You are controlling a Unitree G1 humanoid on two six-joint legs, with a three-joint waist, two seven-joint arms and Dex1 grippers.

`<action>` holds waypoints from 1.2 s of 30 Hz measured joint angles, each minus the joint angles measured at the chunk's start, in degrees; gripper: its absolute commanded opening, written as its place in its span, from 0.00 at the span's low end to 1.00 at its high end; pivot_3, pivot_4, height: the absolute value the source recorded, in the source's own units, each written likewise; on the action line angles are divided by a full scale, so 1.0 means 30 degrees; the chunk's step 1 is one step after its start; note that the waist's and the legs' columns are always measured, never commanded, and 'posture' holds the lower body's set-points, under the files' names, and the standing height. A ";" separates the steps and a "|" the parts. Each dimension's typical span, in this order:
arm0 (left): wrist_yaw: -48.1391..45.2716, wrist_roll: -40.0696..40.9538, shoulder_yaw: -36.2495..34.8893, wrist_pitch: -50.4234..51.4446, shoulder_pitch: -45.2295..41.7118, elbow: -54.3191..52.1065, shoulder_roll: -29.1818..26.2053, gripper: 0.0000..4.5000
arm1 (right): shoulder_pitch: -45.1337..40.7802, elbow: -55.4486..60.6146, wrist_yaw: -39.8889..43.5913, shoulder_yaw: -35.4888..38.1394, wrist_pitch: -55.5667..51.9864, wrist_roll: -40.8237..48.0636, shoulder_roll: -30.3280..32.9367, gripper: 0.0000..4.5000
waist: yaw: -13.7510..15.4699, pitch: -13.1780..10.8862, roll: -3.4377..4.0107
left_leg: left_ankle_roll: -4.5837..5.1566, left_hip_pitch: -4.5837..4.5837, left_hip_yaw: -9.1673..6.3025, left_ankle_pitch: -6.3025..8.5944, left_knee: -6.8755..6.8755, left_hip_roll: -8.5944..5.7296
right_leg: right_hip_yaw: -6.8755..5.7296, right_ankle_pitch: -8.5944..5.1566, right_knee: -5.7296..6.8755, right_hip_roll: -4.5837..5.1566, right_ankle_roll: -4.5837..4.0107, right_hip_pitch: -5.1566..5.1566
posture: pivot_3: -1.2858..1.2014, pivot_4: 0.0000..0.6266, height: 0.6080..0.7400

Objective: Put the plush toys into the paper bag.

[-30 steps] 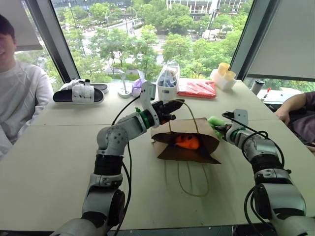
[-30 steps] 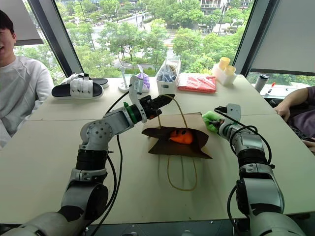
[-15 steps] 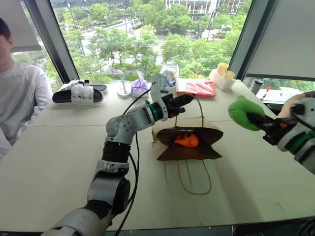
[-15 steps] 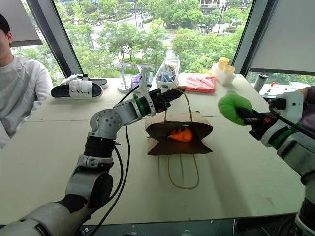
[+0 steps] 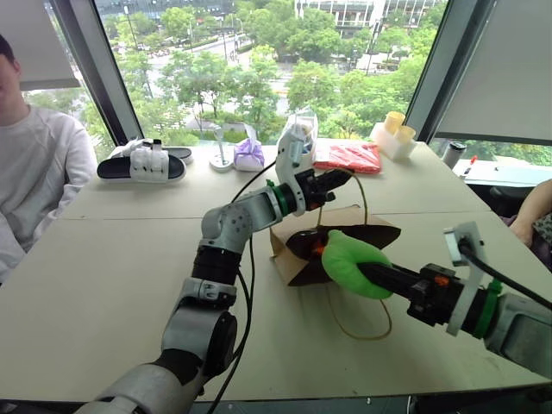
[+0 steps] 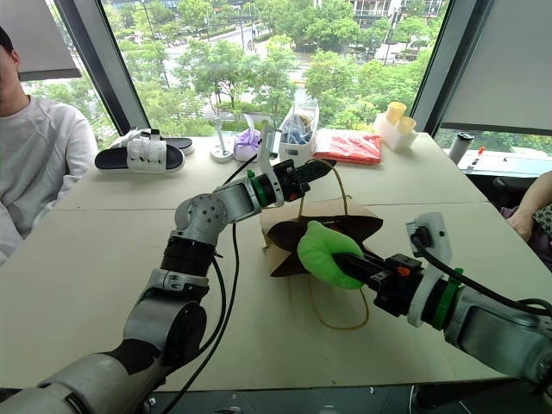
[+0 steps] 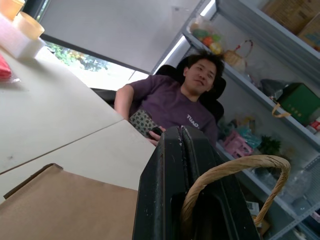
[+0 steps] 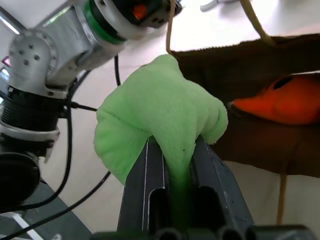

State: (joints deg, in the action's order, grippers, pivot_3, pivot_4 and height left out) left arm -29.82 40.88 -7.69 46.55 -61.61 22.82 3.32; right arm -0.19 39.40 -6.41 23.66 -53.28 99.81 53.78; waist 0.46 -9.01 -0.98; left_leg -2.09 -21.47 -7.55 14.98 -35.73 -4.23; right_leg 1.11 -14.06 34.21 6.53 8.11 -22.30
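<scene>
The paper bag (image 5: 379, 231) lies on the table with its open mouth toward me. Inside it rests the orange plush toy (image 8: 280, 102). My left gripper (image 5: 339, 179) is shut on the bag's beige string handle (image 7: 235, 174) and holds it up above the bag's far edge. My right gripper (image 8: 172, 150) is shut on the light green plush toy (image 5: 348, 261), which hangs in the air just in front of the bag's mouth. The toy covers much of the opening. The bag's other handle (image 5: 369, 326) lies flat on the table.
A person in white (image 5: 34, 172) sits at the left and another person's arm (image 5: 536, 211) rests at the right. Along the far edge stand slippers (image 5: 142, 164), a purple cloth bundle (image 5: 249, 153), a clear bag (image 5: 297, 134), a red packet (image 5: 347, 157) and yellow cups (image 5: 392, 125).
My right gripper has carried the green toy from beside the bag's right side back toward me and leftward, to in front of the bag's mouth. The left gripper, with the handle, shifted slightly right.
</scene>
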 measured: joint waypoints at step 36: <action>0.0568 0.0077 -0.0343 -0.0613 0.0384 0.0095 0.0488 0.00 | -0.6125 -0.2762 -0.1235 -0.4287 -0.3414 -0.5812 -0.0662 0.99 | 0.0197 0.0003 0.0005 | 0.0008 -0.0035 -0.0046 0.0005 0.0016 -0.0013 | -0.0031 0.0000 -0.0018 -0.0003 0.0001 -0.0016 | 0.52 0.24 1.00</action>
State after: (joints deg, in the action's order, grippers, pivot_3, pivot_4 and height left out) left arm -28.11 41.11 -8.71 44.71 -60.46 23.11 4.79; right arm -18.56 31.11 -10.11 10.80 -63.52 82.38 51.79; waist 1.05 -9.00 -0.97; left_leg -2.06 -21.57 -7.69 14.99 -35.68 -4.26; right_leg 1.01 -14.06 34.16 6.52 8.12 -22.35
